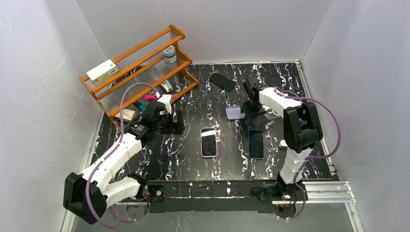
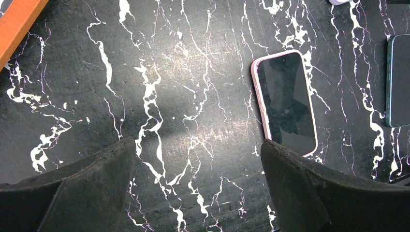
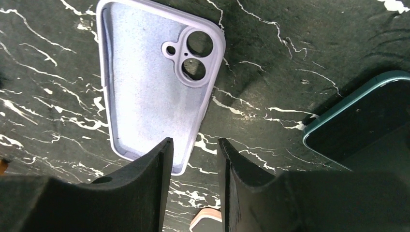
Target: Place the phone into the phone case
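An empty lilac phone case (image 1: 235, 112) (image 3: 150, 96) lies inside-up on the black marble table. My right gripper (image 1: 250, 111) (image 3: 193, 142) hovers over the case's near right corner, open by a narrow gap with nothing clamped. A pink-rimmed phone (image 1: 209, 142) (image 2: 285, 101) lies screen-up mid-table; its corner shows in the right wrist view (image 3: 208, 218). A teal phone (image 1: 256, 144) (image 3: 362, 121) (image 2: 400, 82) lies to its right. My left gripper (image 1: 177, 123) (image 2: 198, 145) is wide open over bare table, left of the pink-rimmed phone.
A wooden rack (image 1: 140, 67) with small items stands at the back left. A flat black rectangle (image 1: 222, 81) lies at the back centre. A small white object (image 1: 283, 143) sits beside the right arm. White walls close in the table.
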Tool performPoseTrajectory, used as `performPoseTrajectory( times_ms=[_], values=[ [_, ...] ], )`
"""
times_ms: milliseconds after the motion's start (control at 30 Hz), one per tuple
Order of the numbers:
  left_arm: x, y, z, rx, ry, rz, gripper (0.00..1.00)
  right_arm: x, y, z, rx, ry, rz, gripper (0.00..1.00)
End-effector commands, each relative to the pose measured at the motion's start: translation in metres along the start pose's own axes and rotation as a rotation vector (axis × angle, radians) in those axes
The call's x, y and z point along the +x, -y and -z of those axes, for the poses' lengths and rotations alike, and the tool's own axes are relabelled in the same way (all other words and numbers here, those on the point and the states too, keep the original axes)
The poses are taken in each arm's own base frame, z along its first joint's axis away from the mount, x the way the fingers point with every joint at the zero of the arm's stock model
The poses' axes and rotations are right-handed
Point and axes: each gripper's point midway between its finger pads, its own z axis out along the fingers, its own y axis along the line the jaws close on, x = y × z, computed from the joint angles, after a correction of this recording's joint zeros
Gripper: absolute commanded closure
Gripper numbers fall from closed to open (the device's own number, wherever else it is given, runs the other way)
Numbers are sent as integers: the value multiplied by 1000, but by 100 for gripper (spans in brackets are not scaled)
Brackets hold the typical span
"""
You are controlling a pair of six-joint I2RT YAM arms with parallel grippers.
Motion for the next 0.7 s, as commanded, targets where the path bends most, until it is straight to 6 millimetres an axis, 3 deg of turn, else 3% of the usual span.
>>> performPoseTrajectory(
  times_ms=[0, 300, 667],
  values=[
    [-12, 1, 8, -8, 39, -12, 2, 0, 0, -6, 17, -7, -32, 55],
    [-13, 1, 8, -8, 39, -13, 2, -1, 9, -19, 45, 5, -29, 64],
    [-12, 0, 7, -11, 36, -15, 2, -1, 13, -29, 69, 14, -12, 68]
  ],
)
